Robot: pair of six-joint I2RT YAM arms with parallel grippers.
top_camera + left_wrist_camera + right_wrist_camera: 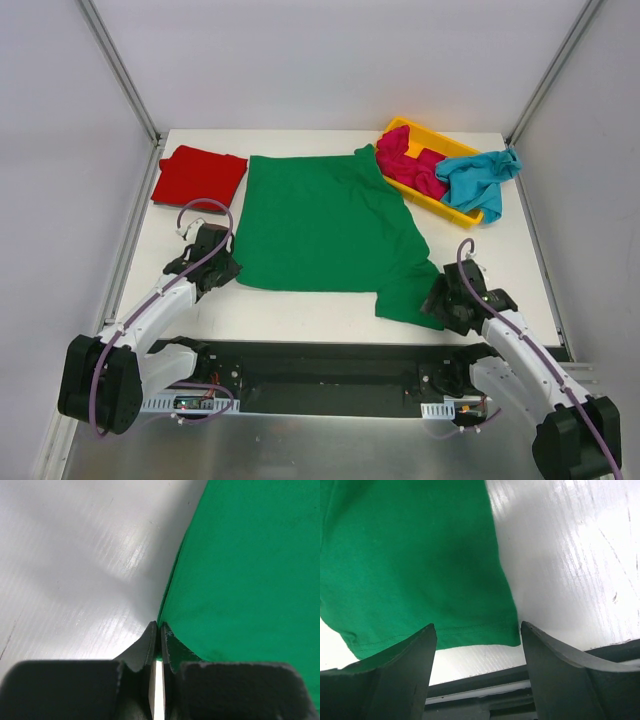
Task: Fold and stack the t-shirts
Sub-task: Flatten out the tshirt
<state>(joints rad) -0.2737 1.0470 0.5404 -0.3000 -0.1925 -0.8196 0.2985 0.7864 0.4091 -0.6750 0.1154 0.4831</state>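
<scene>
Top external view: red t-shirt (198, 176) folded far left, done; left fingers (145, 650) pinched shut on edge of green t-shirt (320, 225), flat on table (300, 300), not yet folded; right fingers (395, 675) wide open over its near-right edge, empty; pink t-shirt (405, 165), teal t-shirt (478, 178) heaped at yellow tray (447, 147), waiting.

Table (300, 315) lies open before the green t-shirt (325, 225); red t-shirt (199, 176) and yellow tray (447, 148) seemingly crowd far corners.

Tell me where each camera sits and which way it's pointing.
Top external: above and behind the bases, looking down on the table; left arm and right arm show.
Left wrist: low over the table, facing the green t-shirt's edge; left tool shut.
Right wrist: low, facing a hemmed edge of it; right tool open.
Shared: all three show the green t-shirt.
</scene>
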